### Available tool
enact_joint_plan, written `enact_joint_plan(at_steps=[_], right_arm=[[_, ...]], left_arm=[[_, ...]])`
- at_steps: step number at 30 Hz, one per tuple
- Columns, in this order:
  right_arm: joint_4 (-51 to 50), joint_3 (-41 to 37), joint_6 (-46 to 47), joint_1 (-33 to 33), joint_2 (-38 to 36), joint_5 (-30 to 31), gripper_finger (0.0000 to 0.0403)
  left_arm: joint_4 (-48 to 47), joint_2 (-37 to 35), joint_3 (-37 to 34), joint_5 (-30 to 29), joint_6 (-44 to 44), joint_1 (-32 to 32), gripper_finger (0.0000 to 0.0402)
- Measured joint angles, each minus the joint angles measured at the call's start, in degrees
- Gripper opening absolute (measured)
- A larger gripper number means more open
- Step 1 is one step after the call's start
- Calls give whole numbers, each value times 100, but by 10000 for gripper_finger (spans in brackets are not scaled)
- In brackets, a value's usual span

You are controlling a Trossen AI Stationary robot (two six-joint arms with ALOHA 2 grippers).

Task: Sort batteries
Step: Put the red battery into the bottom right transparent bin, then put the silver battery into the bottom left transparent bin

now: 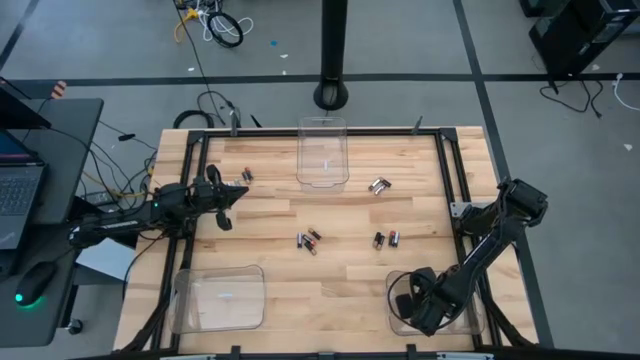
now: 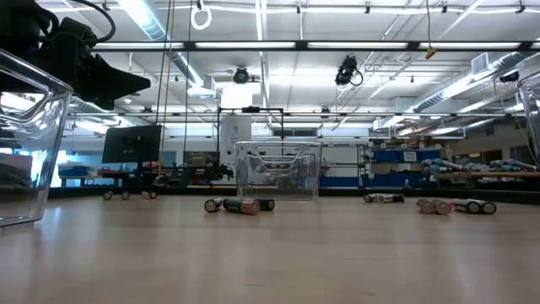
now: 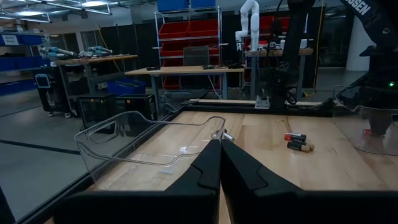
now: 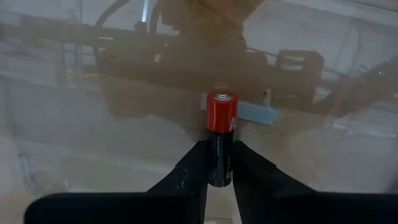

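My right gripper points down into the clear bin at the table's near right and is shut on a black battery with a red end. Other batteries lie loose on the wooden table: a cluster in the middle, two pairs to its right, some near the far bin and several at the far left. My left gripper waits shut and level at the table's left, touching nothing. My right gripper pinches the battery's black body between its two fingers, which come from above and lie along the cell. The red end points up, away from the bin's floor. Whether the other end touches the floor, I cannot tell.
A clear bin stands at the far middle, and another at the near left. A blue label lies under the near right bin's floor. A black frame runs around the table. Bare wood lies between the battery groups.
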Motion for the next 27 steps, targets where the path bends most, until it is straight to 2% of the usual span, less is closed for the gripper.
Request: enact_joint_plan(at_steps=[10, 20, 24, 27], right_arm=[[-242, 353, -339, 4, 39, -954, 130], [-1851, 1514, -1408, -292, 39, -1105, 179], [-2091, 2154, -2441, -454, 33, -1232, 178], [-2253, 2594, -3096, -538, 28, -1276, 148]], left_arm=[[1, 0, -1, 1, 1, -1, 17], [2, 0, -2, 0, 2, -2, 17], [1, 0, -1, 0, 0, -1, 17], [2, 0, 0, 0, 2, -2, 17]])
